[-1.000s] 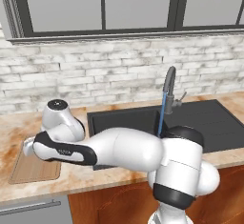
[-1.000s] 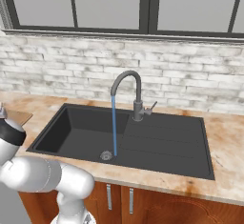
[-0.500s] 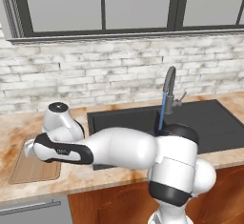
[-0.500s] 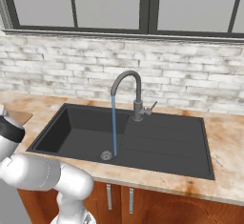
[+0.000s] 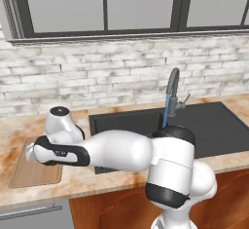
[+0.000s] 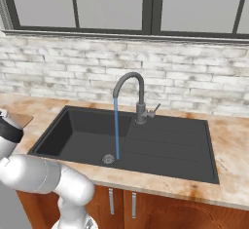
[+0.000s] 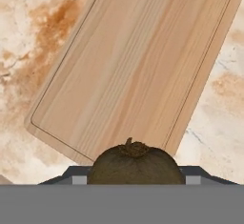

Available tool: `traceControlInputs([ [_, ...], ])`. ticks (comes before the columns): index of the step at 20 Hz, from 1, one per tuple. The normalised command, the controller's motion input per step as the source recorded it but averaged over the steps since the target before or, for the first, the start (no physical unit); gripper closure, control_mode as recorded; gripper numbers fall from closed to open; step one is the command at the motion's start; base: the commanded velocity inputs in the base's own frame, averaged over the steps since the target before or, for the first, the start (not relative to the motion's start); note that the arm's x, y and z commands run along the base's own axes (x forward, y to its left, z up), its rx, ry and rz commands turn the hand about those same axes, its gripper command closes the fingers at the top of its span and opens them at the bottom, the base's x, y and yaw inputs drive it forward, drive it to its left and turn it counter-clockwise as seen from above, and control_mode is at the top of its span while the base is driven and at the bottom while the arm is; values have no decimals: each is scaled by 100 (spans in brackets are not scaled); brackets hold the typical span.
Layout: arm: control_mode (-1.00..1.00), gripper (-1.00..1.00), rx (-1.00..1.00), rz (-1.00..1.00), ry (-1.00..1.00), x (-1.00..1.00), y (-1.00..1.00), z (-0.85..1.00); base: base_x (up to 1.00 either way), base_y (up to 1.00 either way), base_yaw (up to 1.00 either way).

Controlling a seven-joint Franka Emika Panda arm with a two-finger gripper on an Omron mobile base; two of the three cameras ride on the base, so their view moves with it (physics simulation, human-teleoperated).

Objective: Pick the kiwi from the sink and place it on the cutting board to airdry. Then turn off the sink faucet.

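One kiwi [image 7: 135,163], stem end up, sits clamped between the two fingers of the gripper [image 7: 135,176], seen in the hand view directly above one cutting board [image 7: 138,61]. The board lies flat on the marbled tan countertop [image 7: 38,32], its grain running lengthwise; the kiwi is not yet touching it. In the left base view the arm [image 5: 116,150] reaches left over the board [image 5: 34,172], just beside the sink [image 5: 219,125]. One sink [image 6: 160,145], one drain [image 6: 108,159], one sink faucet [image 6: 136,94] with one side lever [image 6: 153,110]; one thin blue water stream [image 6: 117,130] falls from the spout to the basin near the drain.
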Motion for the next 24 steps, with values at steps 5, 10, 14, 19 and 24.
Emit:
traceControlInputs([
  [5, -100, 100, 0, -3, 1, 6, 7, -11, 0, 0, 0],
  [10, -100, 100, 0, -3, 3, 5, 0, -17, 0, 0, 0],
  [14, -100, 100, 0, -3, 3, 6, 0, -18, 0, 0, 0],
  [19, -100, 100, 0, -3, 1, 9, 11, -14, 0, 0, 0],
  [24, -100, 100, -2, -4, 1, 10, 18, -16, 0, 0, 0],
])
